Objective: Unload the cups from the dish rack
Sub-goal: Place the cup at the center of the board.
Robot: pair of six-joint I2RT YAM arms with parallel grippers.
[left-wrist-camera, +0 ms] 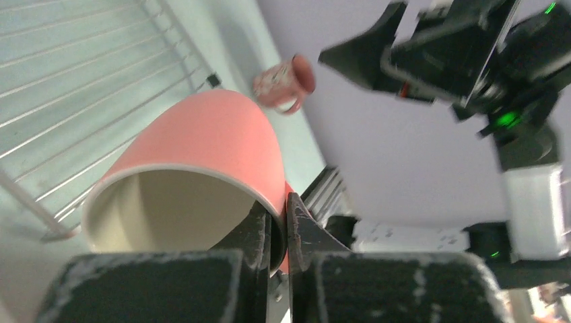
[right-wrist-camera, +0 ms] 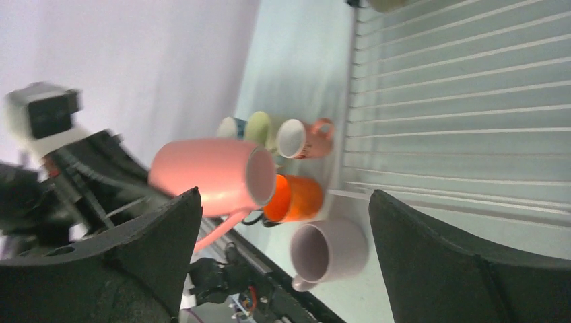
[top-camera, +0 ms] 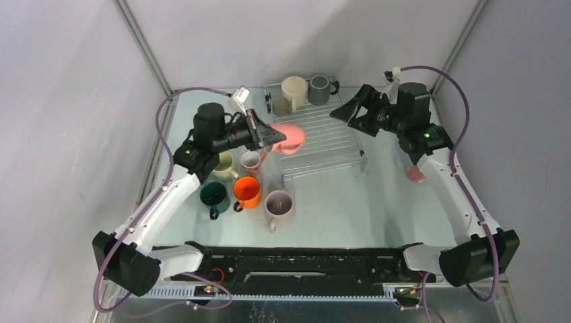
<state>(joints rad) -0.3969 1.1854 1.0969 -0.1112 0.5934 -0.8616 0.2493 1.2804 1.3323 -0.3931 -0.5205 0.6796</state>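
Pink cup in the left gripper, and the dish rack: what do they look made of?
The pink cup is probably glazed ceramic: smooth pink outside, cream inside, thick rounded rim. The dish rack has thin silvery parallel wires, likely metal, maybe coated.

Rack [top-camera: 323, 141], wire-ribbed: cream cup [top-camera: 294, 91] and grey cup [top-camera: 319, 89] at far end. Pink cup [top-camera: 291, 138] aloft, sideways, over left edge. Upright on worktop [top-camera: 337, 202], leftward: green cup [top-camera: 224, 165], teal cup [top-camera: 214, 195], orange cup [top-camera: 247, 192], mauve cup [top-camera: 279, 205].

robot lab, framed white enclosure [top-camera: 303, 40]
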